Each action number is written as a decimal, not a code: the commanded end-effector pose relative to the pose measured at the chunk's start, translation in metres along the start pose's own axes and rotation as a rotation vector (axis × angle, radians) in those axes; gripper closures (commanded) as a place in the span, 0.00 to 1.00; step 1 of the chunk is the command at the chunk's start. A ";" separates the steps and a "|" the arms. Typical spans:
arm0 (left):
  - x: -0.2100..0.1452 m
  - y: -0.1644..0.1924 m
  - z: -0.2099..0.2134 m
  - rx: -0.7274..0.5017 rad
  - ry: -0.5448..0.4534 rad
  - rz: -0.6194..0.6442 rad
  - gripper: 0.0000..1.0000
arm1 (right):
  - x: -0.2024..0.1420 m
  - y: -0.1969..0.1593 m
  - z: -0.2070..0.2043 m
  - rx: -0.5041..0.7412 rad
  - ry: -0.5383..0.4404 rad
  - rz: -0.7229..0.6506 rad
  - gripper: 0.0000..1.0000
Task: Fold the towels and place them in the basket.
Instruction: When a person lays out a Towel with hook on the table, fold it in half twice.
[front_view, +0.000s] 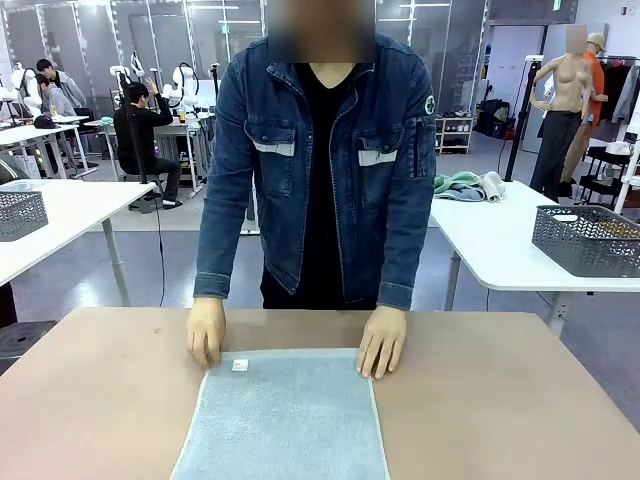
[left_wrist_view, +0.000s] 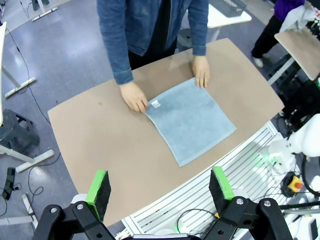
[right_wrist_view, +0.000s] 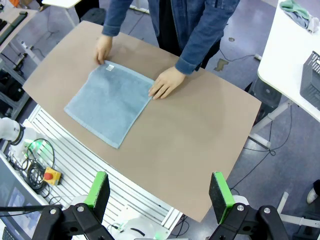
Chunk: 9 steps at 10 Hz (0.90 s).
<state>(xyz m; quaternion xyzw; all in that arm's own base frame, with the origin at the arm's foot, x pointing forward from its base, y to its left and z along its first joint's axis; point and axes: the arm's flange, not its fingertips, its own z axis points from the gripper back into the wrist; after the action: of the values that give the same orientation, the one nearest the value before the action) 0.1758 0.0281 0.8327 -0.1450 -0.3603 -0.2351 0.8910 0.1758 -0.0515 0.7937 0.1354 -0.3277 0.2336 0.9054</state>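
The pale blue-grey towel (front_view: 285, 420) lies flat and unfolded at mid-surface (front_view: 500, 400). A hand (front_view: 206, 330) presses 1 far corner and a second hand (front_view: 382, 340) presses the other. The left pincer (left_wrist_view: 160, 186) and right pincer (right_wrist_view: 160, 187) hang released, well above. Bare surface flanks both side edges.

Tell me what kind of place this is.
Probably a robotics lab or workshop: rows of white work tables, and a red emergency-stop button with loose cables beside the brown table.
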 end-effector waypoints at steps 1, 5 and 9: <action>0.000 0.000 0.000 0.000 -0.001 -0.002 0.00 | -0.001 0.000 0.000 0.006 -0.001 0.002 0.00; 0.000 0.000 0.000 0.000 -0.001 -0.002 0.00 | -0.001 0.000 0.000 0.006 -0.001 0.002 0.00; 0.000 0.000 0.000 0.000 -0.001 -0.002 0.00 | -0.001 0.000 0.000 0.006 -0.001 0.002 0.00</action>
<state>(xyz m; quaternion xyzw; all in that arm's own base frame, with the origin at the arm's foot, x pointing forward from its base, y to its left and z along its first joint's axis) 0.1758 0.0281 0.8327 -0.1450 -0.3603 -0.2351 0.8910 0.1758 -0.0515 0.7937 0.1354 -0.3278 0.2336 0.9054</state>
